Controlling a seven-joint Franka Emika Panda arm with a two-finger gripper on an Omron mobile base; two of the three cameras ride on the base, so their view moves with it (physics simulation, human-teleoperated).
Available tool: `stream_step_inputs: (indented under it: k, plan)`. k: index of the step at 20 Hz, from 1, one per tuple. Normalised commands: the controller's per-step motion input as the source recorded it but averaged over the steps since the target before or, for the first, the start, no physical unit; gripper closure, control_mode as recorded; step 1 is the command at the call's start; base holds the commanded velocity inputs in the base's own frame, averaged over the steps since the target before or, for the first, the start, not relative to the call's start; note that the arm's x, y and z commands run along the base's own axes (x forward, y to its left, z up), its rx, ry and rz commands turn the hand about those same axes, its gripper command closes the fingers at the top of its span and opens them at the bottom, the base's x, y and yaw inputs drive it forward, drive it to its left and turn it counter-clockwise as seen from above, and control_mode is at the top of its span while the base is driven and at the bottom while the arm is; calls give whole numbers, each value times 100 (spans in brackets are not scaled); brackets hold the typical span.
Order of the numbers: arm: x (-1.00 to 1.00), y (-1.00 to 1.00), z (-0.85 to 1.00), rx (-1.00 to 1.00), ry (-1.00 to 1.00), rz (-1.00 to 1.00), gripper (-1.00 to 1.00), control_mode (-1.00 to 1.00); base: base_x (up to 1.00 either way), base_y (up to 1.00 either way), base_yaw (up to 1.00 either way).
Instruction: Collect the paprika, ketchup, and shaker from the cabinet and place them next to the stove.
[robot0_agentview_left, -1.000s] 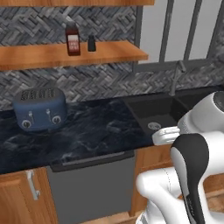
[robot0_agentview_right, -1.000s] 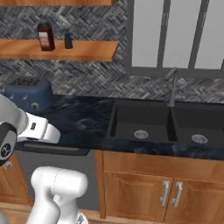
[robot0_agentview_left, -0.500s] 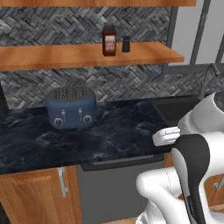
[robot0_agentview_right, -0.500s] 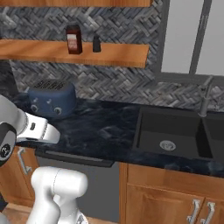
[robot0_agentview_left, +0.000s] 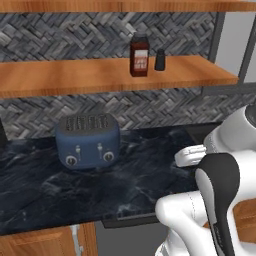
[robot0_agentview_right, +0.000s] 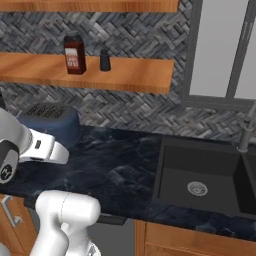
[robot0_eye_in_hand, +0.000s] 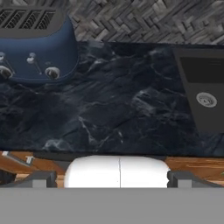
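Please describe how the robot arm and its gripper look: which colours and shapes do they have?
The arm has rounded, glossy white shells with black bands at the joints. A small round dark mark sits on one joint in the right base view. The gripper has two small dark grey, blocky fingertips.

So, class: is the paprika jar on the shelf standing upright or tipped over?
Upright. The paprika stands on its base on the cabinet shelf board, black lid on top, label facing out, with the shaker just beside it.

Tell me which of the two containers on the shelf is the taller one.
The paprika jar: red-brown with a black lid and pale label. It stands taller and wider than the small dark shaker just to its right.
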Motion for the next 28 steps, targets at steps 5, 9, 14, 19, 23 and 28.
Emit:
stream_step_inputs:
  k: [5,9,14,19,23,28]
  plan:
    - [0,0,0,0,0,0,-100,100,79,19,1]
    - [0,0,0,0,0,0,-100,100,69,20,2]
    - [5,1,14,0,-24,9,-100,-100,8,3,1]
    - [0,0,44,0,-32,15,-100,-100,0,0,0]
    - [0,12,60,0,-30,13,-100,-100,0,0,0]
    - [-5,34,70,0,-31,4,-100,-100,0,0,0]
